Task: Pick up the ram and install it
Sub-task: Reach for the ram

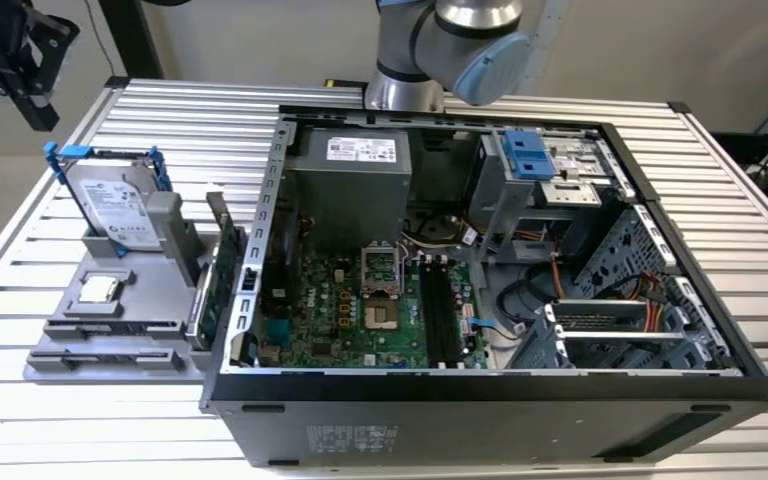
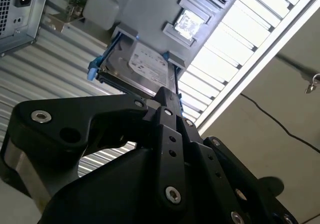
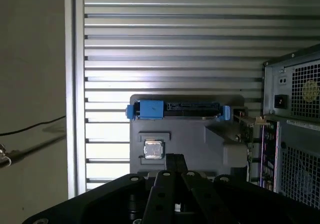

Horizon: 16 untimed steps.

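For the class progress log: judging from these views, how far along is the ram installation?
Done: nothing yet; the motherboard's long slots sit empty. In hand: the tool, carrying nothing, hangs above the gray holder with the hard drive. Left: the ram, apparently in the long slots at the holder's front, is not yet picked up or installed.

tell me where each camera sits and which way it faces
exterior view: off the arm, looking down into the open case beside the holder; the arm shows behind the case
first wrist view: on the wrist, looking down past the claw at the drive in the holder
second wrist view: on the wrist, looking along the claw at the drive
shared: all show drive and holder
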Each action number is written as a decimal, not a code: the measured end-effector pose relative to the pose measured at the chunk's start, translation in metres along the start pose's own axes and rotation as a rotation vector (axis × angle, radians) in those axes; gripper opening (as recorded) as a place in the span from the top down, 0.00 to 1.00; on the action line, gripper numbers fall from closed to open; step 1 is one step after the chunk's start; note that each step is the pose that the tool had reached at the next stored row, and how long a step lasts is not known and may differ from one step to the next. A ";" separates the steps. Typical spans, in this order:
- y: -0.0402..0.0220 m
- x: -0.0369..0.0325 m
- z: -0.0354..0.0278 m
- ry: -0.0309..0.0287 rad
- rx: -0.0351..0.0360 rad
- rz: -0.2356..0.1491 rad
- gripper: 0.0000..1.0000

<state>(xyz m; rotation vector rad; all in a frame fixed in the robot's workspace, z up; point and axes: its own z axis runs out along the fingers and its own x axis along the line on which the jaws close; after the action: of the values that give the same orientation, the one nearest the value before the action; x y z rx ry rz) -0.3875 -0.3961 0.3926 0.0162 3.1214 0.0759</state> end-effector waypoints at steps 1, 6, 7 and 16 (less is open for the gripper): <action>0.0000 0.0000 0.0000 -0.0001 0.0000 0.000 1.00; -0.0002 0.0003 0.0000 0.0000 0.0000 0.000 1.00; -0.0006 0.0003 0.0000 0.0000 0.0000 0.000 1.00; -0.0035 0.0002 -0.0002 0.0000 0.0000 0.000 1.00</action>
<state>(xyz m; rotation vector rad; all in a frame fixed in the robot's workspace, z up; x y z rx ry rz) -0.3877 -0.3997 0.3926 0.0160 3.1214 0.0759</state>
